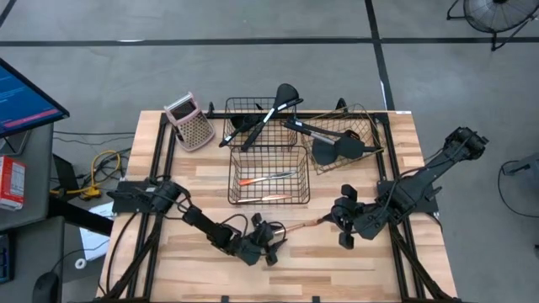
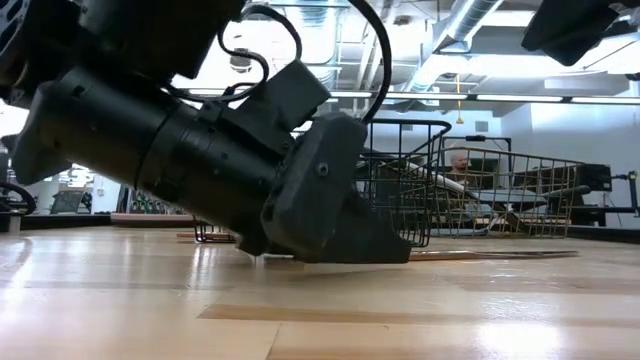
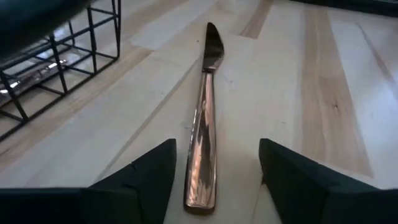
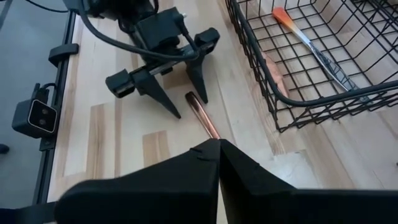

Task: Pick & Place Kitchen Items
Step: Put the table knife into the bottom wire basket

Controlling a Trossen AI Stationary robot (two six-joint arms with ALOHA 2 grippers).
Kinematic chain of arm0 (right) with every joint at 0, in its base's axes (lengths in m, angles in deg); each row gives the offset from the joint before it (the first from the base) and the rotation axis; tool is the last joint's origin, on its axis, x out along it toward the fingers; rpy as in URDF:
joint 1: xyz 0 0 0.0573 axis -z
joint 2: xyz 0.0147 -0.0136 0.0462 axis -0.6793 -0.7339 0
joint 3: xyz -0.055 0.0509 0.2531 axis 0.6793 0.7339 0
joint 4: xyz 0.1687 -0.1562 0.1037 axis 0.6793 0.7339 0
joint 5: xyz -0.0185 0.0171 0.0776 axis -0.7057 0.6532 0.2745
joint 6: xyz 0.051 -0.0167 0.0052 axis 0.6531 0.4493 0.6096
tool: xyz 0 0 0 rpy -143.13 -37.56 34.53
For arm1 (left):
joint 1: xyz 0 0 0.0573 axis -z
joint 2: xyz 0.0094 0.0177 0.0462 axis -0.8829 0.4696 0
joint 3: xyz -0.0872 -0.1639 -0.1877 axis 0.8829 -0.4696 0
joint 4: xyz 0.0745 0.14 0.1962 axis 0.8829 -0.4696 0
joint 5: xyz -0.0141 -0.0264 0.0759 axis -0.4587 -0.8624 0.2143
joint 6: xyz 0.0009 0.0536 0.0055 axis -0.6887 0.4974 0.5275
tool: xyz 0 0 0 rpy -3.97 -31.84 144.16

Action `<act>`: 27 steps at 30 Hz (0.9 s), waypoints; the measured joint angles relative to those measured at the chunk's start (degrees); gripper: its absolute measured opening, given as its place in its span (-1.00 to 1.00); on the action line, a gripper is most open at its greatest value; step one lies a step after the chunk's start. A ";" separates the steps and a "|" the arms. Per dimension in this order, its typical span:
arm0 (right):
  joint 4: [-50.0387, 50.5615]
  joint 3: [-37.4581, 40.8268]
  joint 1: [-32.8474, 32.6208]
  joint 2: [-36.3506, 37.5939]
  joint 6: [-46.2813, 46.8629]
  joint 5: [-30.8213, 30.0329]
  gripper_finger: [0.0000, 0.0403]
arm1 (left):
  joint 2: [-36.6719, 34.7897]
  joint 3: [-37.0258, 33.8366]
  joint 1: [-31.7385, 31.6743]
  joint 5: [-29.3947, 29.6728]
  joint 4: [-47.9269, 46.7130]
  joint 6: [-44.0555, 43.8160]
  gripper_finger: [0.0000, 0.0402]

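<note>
left hand [image 1: 276, 244]: low over the bench, released, fingers [image 3: 143, 180] spread either side of the copper knife's handle end, not touching it
right hand [image 4: 219, 149]: clenched, fingertips pressed together, nothing held; hovers over the knife's blade end, near the front-right of the bench
copper knife [image 3: 204, 118]: lies flat on bare wood in front of the centre basket, between the two hands, blade toward the right hand
bench [image 1: 337, 269]: light wood; wide bare strip along the front edge behind and beside both hands, open room there; baskets crowd the back half
centre basket [image 1: 268, 174]: black wire, just behind the knife; 2 thin pieces, 1 orange-handled and 1 copper-coloured, lie inside
back basket [image 1: 253, 118]: black wire, at the rear edge; black long-handled utensils [image 1: 269, 114] stick out over its rim, exact count unclear
right basket [image 1: 347, 139]: copper wire, tilted, near the rear right corner; black ladles/turners [image 1: 337, 147] inside, count unclear
grater [image 1: 189, 122]: 1, pink-topped, at rear left, apart from the baskets
baskets counted: 3
knives on bare bench: 1
</note>
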 joint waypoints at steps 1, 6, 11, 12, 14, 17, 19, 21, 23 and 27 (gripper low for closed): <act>-0.02 0.00 0.00 0.00 0.00 0.00 -1.00 | 0.40 0.03 0.15 0.48 0.02 0.18 0.08; -0.02 0.00 0.00 0.00 0.61 0.14 -1.00 | 1.77 0.06 0.57 2.55 -2.70 -0.70 -0.27; -0.01 0.00 0.02 0.00 0.61 1.27 -1.00 | 1.38 -0.04 0.43 2.64 -4.57 -1.92 -0.74; -0.02 0.00 0.02 0.00 0.61 1.31 -1.00 | 1.36 -0.02 0.42 2.57 -4.54 -1.89 -0.82; -0.02 0.00 0.03 0.00 0.59 1.33 -1.00 | 1.29 -0.04 0.32 1.59 -4.46 -1.91 -0.88; -0.02 0.00 0.07 0.00 0.59 1.33 -1.00 | 1.28 -0.04 0.59 0.81 -4.19 -3.25 -0.88; -0.03 0.00 0.07 0.00 0.59 1.33 -1.00 | 0.83 -0.09 0.75 0.13 -4.44 -3.52 -0.88; 0.00 0.00 0.05 0.30 0.61 1.34 -1.00 | 0.02 -0.15 0.82 -1.02 -5.05 -3.66 -0.88; -0.05 0.00 -0.02 1.26 0.61 1.36 -1.00 | -1.29 -0.18 0.82 -2.42 -5.54 -3.78 -0.88; -0.03 0.00 -0.02 4.51 0.57 1.26 -1.00 | -4.09 -0.29 0.88 -4.43 -7.31 -3.04 -0.88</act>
